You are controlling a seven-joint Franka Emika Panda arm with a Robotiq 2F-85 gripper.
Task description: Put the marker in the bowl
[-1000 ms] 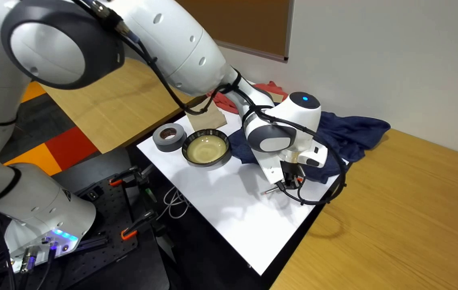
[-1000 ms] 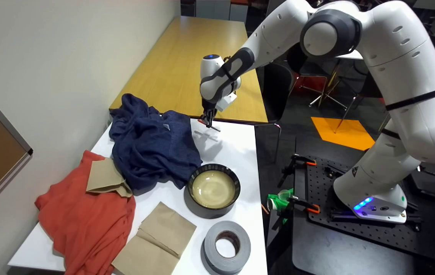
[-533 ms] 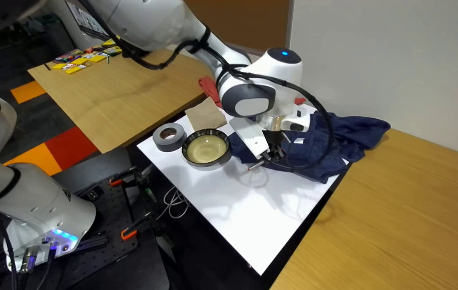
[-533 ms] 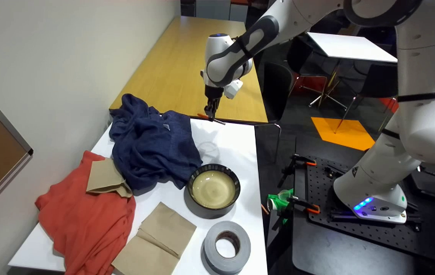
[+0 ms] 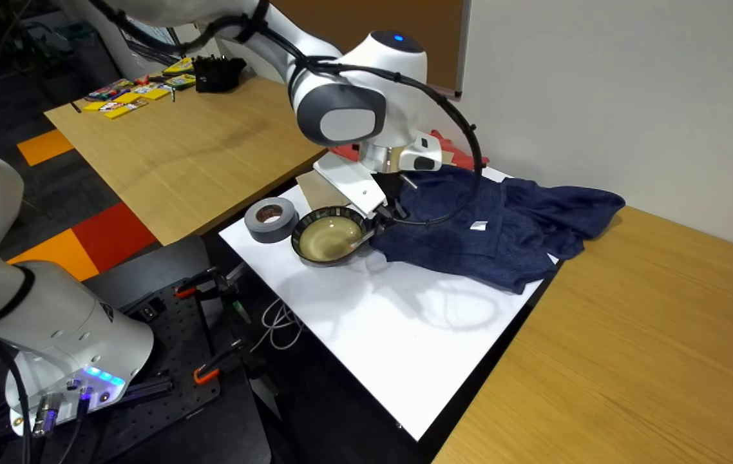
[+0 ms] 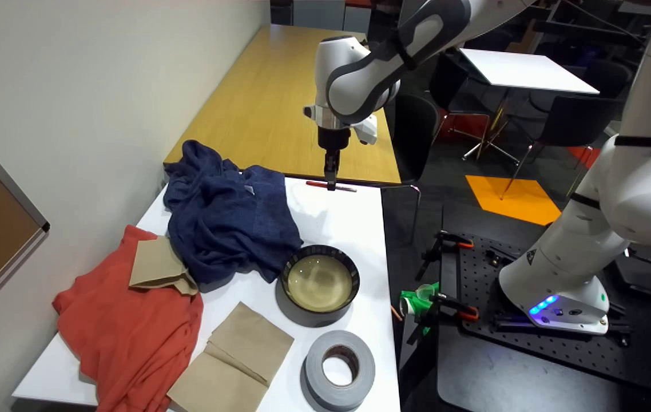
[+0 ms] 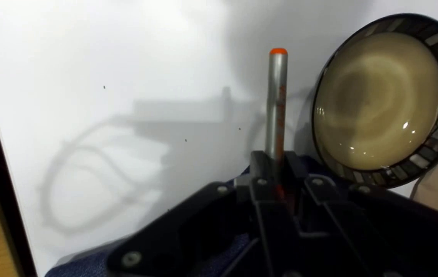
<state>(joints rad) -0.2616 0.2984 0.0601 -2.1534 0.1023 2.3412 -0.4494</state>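
The marker has a silver barrel with an orange end (image 7: 278, 96) and a red part further back between the fingers. My gripper (image 7: 276, 157) is shut on it and holds it raised, roughly level. In an exterior view the marker (image 6: 345, 188) sticks out on both sides of the gripper (image 6: 331, 184). The bowl (image 7: 388, 100) has a dark patterned rim and beige inside; in the wrist view it lies to the right of the marker. In an exterior view the marker's tip (image 5: 361, 241) overlaps the right rim of the bowl (image 5: 321, 241). The bowl (image 6: 320, 283) looks empty.
A grey tape roll (image 6: 340, 395) stands close beside the bowl. A navy cloth (image 6: 234, 223) lies against the bowl's other side. Brown paper (image 6: 245, 343) and a red cloth (image 6: 131, 332) lie on the white table (image 5: 366, 348). A black cable loops beside the wrist.
My gripper has risen with the marker and moved across the table, toward the bowl in an exterior view. The marker is still roughly level. The bowl has not moved.
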